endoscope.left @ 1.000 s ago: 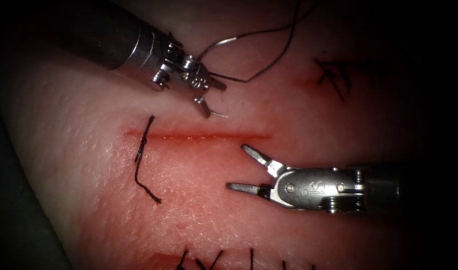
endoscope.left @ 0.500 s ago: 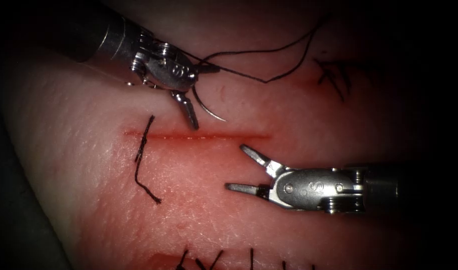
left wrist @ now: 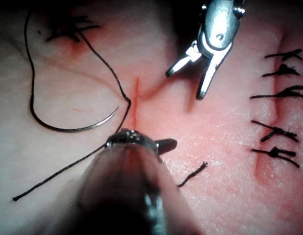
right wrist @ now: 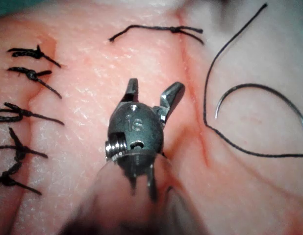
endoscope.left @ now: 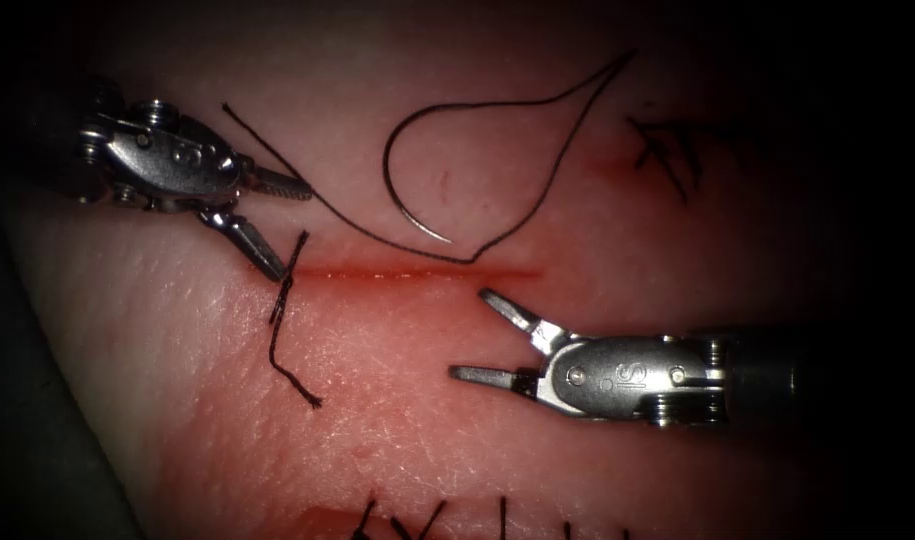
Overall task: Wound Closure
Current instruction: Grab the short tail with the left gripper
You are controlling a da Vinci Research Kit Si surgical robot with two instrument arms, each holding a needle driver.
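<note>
The curved needle (endoscope.left: pixel 395 190) lies loose on the tissue, above the horizontal cut (endoscope.left: pixel 417 271) in the endoscope view, not in the tissue. Its black thread (endoscope.left: pixel 537 190) loops up to the right, drops to the cut's edge and trails off to the left past my left tool. My left tool (endoscope.left: pixel 293 232) stands open at the cut's left end, beside a tied stitch (endoscope.left: pixel 285 292), holding nothing. My right tool (endoscope.left: pixel 471 333) hovers open below the cut, empty. The left wrist view has the needle (left wrist: pixel 68 129), thread (left wrist: pixel 105 66) and the right arm's tool (left wrist: pixel 210 49). The right wrist view has my right tool (right wrist: pixel 154 90) and the needle (right wrist: pixel 262 88).
Red fluid lines the cut. The stitch's long cut end (endoscope.left: pixel 295 385) lies on the tissue below the cut. More tied stitches sit at the bottom edge (endoscope.left: pixel 427 520) and upper right (endoscope.left: pixel 667 150). The tissue falls away into dark at the left (endoscope.left: pixel 47 420).
My left tool has let go of the needle and drawn back left to the cut's left end. The needle and thread now lie on the tissue. The right tool has not moved.
</note>
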